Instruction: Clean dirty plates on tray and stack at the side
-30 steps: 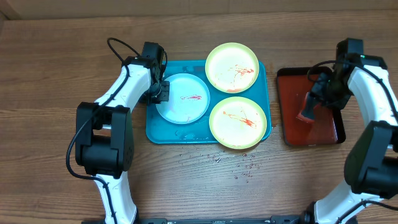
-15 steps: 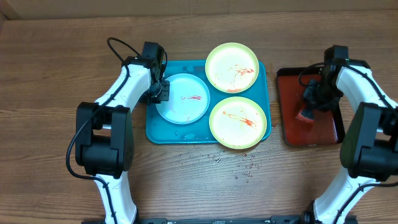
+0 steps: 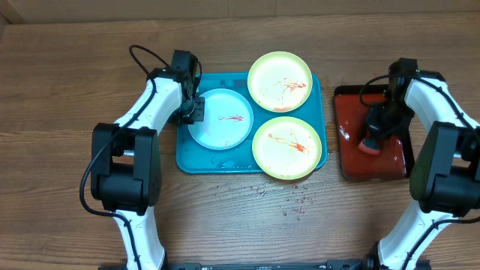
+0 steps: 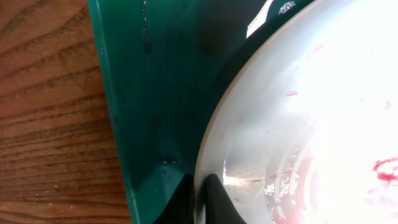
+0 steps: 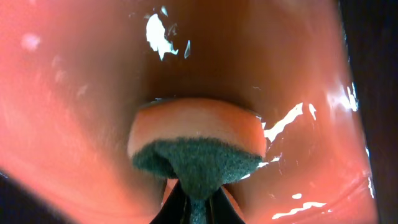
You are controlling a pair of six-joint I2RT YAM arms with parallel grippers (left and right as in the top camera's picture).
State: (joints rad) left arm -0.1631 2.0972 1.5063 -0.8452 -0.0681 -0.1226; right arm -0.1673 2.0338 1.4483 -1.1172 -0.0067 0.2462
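The turquoise tray (image 3: 191,156) holds three plates. A light blue plate (image 3: 219,118) with a small red smear lies at its left. Two pale yellow-green plates with red sauce lie at the back right (image 3: 280,81) and front right (image 3: 287,146). My left gripper (image 3: 193,109) is shut on the blue plate's left rim; the left wrist view shows its fingers (image 4: 200,198) pinching the rim (image 4: 249,124) over the tray floor (image 4: 168,93). My right gripper (image 3: 373,129) is shut on an orange sponge with a green scrub side (image 5: 196,149), pressed down into the dark red tray (image 3: 375,161).
The dark red tray (image 5: 81,81) looks wet and glossy. Small crumbs or droplets (image 3: 289,201) lie on the wooden table in front of the turquoise tray. A pale wall edge runs along the table's back.
My right gripper has come down and closed on the sponge in the dark red tray. The left arm and the plates have not moved.
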